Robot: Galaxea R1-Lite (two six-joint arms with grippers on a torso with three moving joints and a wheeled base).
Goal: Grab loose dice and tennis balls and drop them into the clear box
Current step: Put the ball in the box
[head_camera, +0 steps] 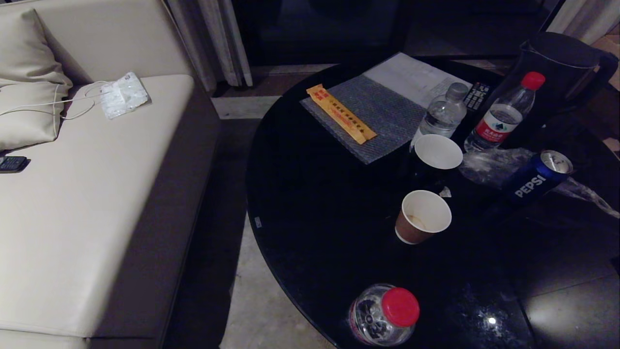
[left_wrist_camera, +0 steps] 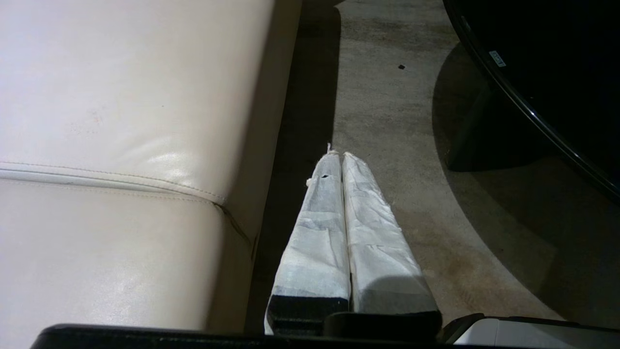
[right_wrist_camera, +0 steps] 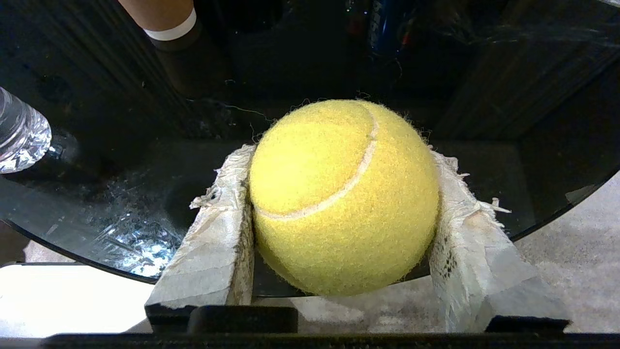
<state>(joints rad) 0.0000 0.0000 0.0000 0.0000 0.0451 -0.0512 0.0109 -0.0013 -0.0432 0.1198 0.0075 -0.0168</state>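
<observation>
Above the near edge of the black round table (right_wrist_camera: 145,203), the right gripper (right_wrist_camera: 339,208) clamps the tennis ball (right_wrist_camera: 341,194) across its middle, a light, springy, fuzzy body judged unlikely to slip, while the left gripper (left_wrist_camera: 339,160) hangs closed and empty beside the sofa (left_wrist_camera: 121,121).

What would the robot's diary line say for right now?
right tool: shut on ball, at table edge | left tool: shut, idle by sofa | box: not seen

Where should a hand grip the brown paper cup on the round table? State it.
Grip the brown paper cup across its mid-wall, coming level from the table's near edge. It stands upright and open-topped, so the wall, not the thin rim, takes the squeeze. A black cup stands just behind.
</observation>
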